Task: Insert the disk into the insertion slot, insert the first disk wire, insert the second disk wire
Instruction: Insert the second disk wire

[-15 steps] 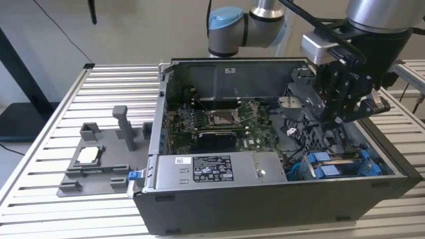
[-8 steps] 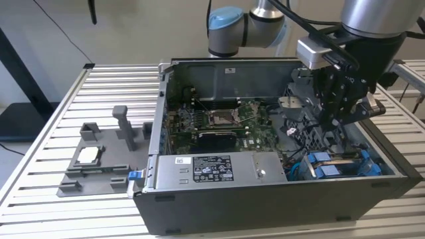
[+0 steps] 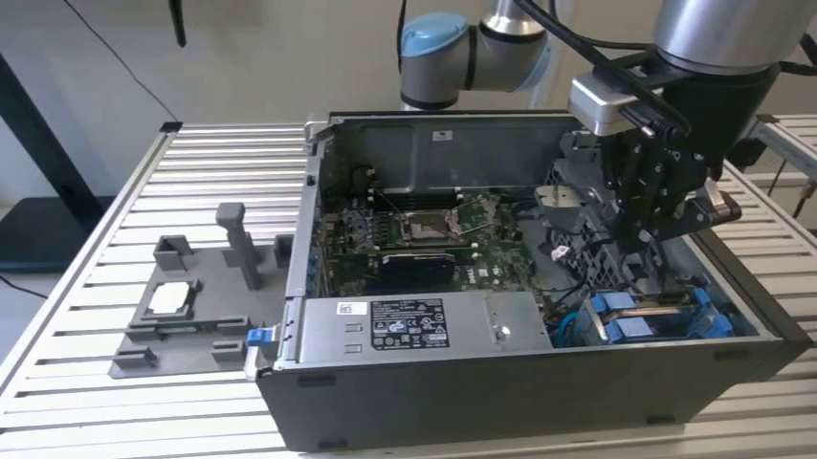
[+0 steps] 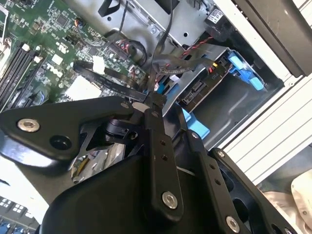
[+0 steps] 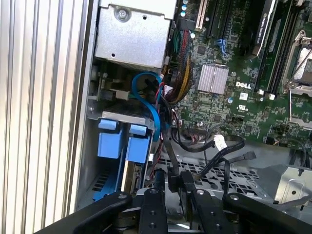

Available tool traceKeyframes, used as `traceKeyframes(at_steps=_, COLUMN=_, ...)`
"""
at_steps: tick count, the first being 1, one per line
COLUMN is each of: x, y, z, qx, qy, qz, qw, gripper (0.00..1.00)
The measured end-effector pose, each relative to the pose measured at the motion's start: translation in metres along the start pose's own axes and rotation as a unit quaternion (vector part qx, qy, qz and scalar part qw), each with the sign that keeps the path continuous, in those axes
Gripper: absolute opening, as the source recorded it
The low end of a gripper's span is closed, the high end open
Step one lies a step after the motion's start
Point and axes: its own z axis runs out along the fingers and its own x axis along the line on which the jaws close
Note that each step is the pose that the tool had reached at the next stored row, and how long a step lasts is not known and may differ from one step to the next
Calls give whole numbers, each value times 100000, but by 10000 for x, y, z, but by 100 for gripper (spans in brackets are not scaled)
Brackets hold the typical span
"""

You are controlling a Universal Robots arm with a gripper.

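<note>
The claw (image 3: 649,244) hangs inside the open computer case (image 3: 511,382), at about three o'clock from the motherboard (image 3: 434,239) in the exterior view; in both wrist views its fingers (image 5: 161,187) are drawn nearly together, pinching the plug end of a black wire (image 5: 168,151) between their tips; the wire runs away from the tips toward the board's edge. The disk (image 3: 638,328) sits in the insertion slot (image 5: 122,114), a grey metal cage in the case's corner at about five o'clock from the claw in the exterior view; its blue carrier tabs (image 5: 111,139) stick out of the bay mouth, and a blue cable (image 5: 146,92) loops just beside them. The case stands on a slatted worktop (image 3: 153,402); at nine o'clock from the case lies a grey fixture (image 3: 191,325) carrying a small silver chip (image 3: 172,298).
</note>
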Motion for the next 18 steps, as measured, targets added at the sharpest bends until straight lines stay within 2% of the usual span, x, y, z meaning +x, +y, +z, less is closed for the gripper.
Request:
traceKeyframes(at_steps=3, x=0, y=0, z=1, qx=-5, qy=27, qz=-4, qw=100000, gripper=25)
traceKeyframes(at_steps=4, x=0, y=0, z=3, qx=-13, qy=87, qz=-10, qw=100000, gripper=19)
traceKeyframes(at_steps=7, x=0, y=1, z=6, qx=-46, qy=347, qz=-38, qw=99999, gripper=16)
traceKeyframes(at_steps=12, x=0, y=1, z=6, qx=-67, qy=516, qz=-55, qw=99999, gripper=16)
traceKeyframes(at_steps=18, x=0, y=1, z=7, qx=-72, qy=549, qz=-59, qw=99998, gripper=16)
